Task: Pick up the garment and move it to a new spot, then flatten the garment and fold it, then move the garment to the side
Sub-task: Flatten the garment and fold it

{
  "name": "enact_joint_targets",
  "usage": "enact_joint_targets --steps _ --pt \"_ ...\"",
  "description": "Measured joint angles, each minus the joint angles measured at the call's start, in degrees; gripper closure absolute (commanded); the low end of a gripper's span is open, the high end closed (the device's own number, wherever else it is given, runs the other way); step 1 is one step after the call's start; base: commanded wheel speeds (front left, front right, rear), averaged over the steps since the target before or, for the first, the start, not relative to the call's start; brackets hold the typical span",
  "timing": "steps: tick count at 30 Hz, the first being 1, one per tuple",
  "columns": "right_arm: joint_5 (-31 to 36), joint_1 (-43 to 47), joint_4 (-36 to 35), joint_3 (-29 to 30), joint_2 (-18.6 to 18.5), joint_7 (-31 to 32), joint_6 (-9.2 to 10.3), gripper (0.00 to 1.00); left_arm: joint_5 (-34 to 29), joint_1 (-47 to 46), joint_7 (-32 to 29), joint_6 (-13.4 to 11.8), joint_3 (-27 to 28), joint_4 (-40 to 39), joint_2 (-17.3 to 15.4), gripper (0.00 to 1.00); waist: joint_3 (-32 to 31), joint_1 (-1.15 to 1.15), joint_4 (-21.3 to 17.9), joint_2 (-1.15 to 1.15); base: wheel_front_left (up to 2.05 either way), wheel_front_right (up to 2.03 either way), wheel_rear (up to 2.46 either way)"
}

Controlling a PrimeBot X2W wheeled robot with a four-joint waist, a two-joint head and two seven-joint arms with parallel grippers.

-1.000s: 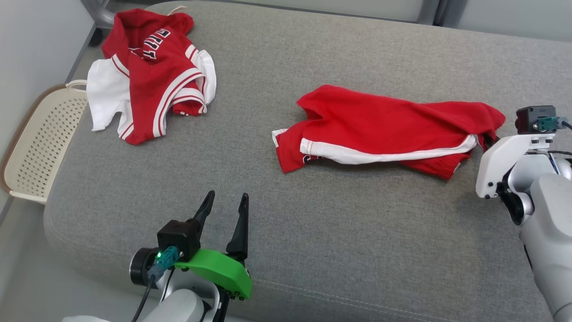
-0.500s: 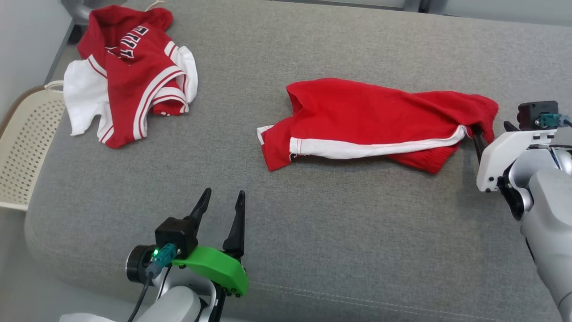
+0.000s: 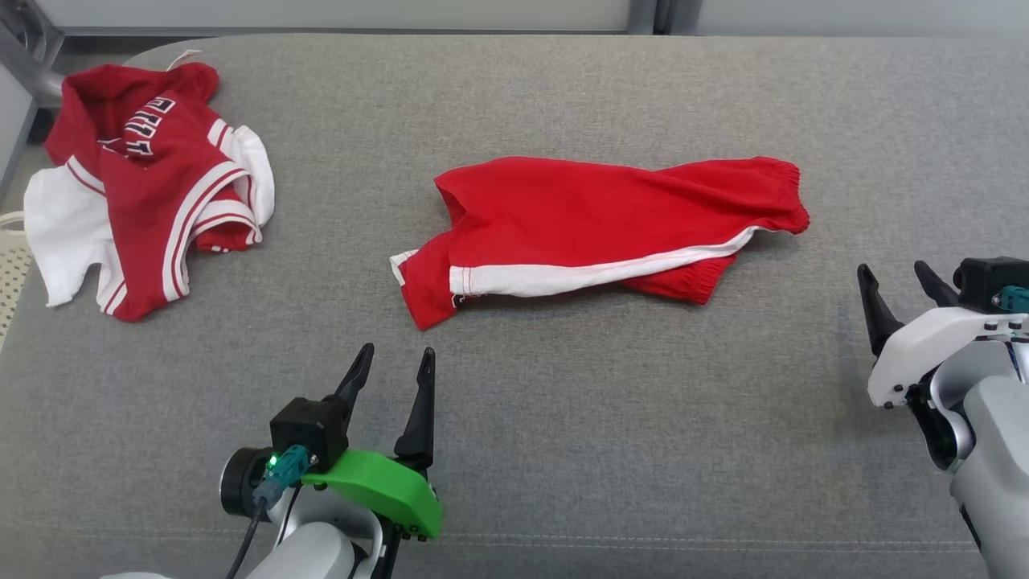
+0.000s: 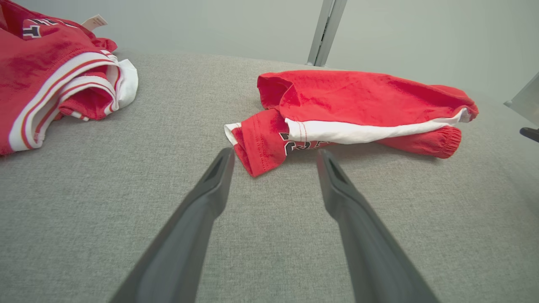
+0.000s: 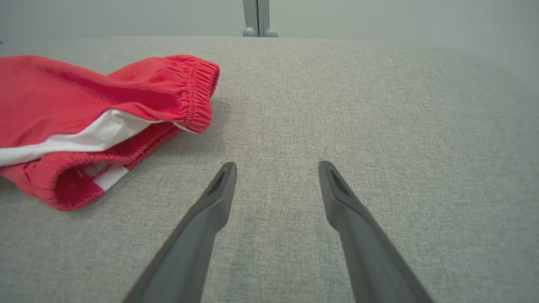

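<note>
The garment (image 3: 595,229) is a pair of red shorts with a white side stripe, lying crumpled lengthwise in the middle of the grey cushion; it also lies ahead in the left wrist view (image 4: 353,113) and at the left of the right wrist view (image 5: 84,122). My left gripper (image 3: 394,360) stands open near the front edge, just short of the shorts' left hem, with nothing between its fingers (image 4: 273,153). At the right, my right gripper (image 3: 894,273) is open and empty (image 5: 276,166), a little apart from the elastic waistband end.
A red and white jersey (image 3: 145,181) lies bunched at the cushion's far left corner (image 4: 54,80). A cream perforated basket (image 3: 10,265) peeks in at the left edge. The grey cushion (image 3: 611,418) spreads wide between both grippers. A metal post (image 5: 257,19) stands behind.
My right gripper has opened, let go of the shorts' right end and drawn back toward me. The shorts now lie free. The head camera has turned, shifting the whole picture.
</note>
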State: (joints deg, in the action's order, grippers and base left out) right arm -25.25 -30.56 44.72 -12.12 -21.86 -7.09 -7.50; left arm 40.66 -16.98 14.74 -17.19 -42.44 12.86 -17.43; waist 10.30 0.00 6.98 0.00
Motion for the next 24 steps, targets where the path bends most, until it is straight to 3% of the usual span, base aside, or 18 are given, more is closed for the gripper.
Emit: enact_joint_targets --steps 12,24 --pt "0.8 4.9 -8.9 0.4 4.0 -3.3 0.00 0.00 2.4 0.0 -0.5 1.1 1.3 2.2 -0.1 0.00 -1.5 0.00 -3.8 0.00 0.00 0.00 0.00" --pt "2.4 6.9 -15.3 0.4 7.5 -3.1 0.00 0.00 6.8 -10.5 -2.2 8.2 3.9 17.2 3.3 0.00 0.4 0.00 -8.2 0.00 0.00 0.00 0.00"
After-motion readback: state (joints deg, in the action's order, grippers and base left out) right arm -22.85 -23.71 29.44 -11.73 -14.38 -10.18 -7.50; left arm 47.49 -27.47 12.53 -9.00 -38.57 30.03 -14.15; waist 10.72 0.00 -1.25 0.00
